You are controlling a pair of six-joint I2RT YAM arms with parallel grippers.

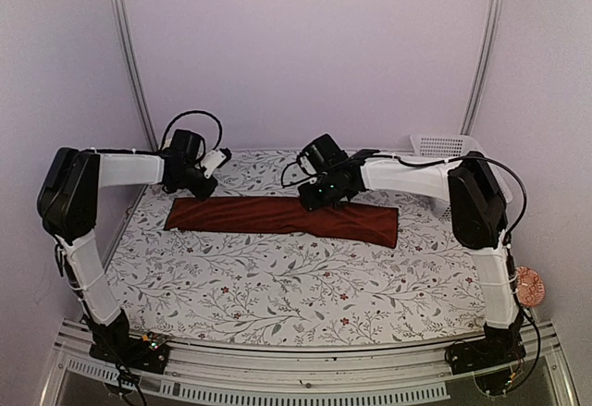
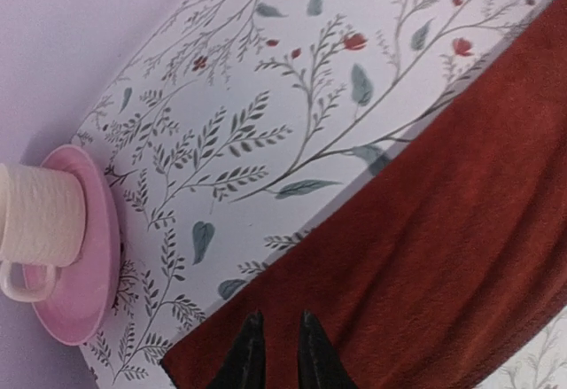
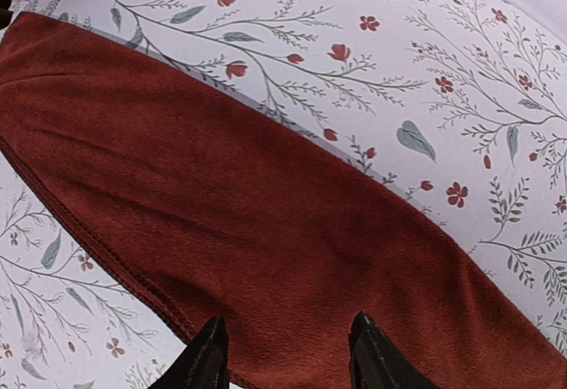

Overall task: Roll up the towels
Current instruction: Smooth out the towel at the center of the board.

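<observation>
One towel in play, the dark maroon towel (image 1: 277,215). Two arms, and so two grippers: left gripper (image 2: 280,345), right gripper (image 3: 288,349). One white cup (image 2: 35,214) and one pink saucer (image 2: 89,260), a single pair. One white perforated basket (image 1: 444,144). And one floral table covering (image 1: 277,286), just the one.

The left arm (image 1: 88,276) and right arm (image 1: 500,281) share white links, black joints, black cables.

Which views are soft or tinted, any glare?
Top external: purple-tinted, even light, soft, no glare on the maroon towel. Left wrist: the cup at the edge looks blurred, floral cover sharper. Right wrist: towel weave fairly crisp, fingers are dark silhouettes.
</observation>
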